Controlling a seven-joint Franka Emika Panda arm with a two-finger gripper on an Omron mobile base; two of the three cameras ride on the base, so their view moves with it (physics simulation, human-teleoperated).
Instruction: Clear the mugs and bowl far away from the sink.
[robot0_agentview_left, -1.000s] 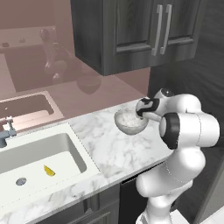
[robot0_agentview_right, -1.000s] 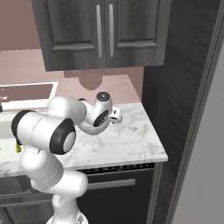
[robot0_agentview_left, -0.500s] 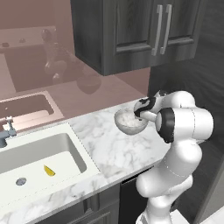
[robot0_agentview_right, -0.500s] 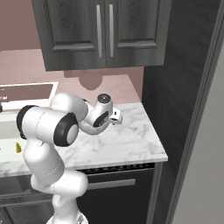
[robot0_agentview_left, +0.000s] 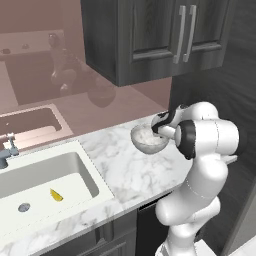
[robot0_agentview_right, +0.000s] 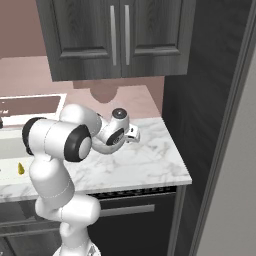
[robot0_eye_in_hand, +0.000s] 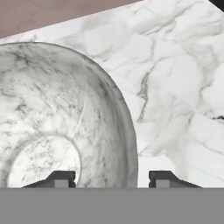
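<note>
base views flank the arm, sharing counter (robot0_agentview_left: 120, 165), hand view close above bowl (robot0_eye_in_hand: 61, 118)

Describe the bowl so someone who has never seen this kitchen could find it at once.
Start at the white marble counter that runs right from the wide white sink, and follow it to the end under the dark wood wall cabinet. There stands a round, deep, glossy speckled grey-white bowl, with the gripper straddling its rim. It is the one dish on that stretch of counter.
</note>
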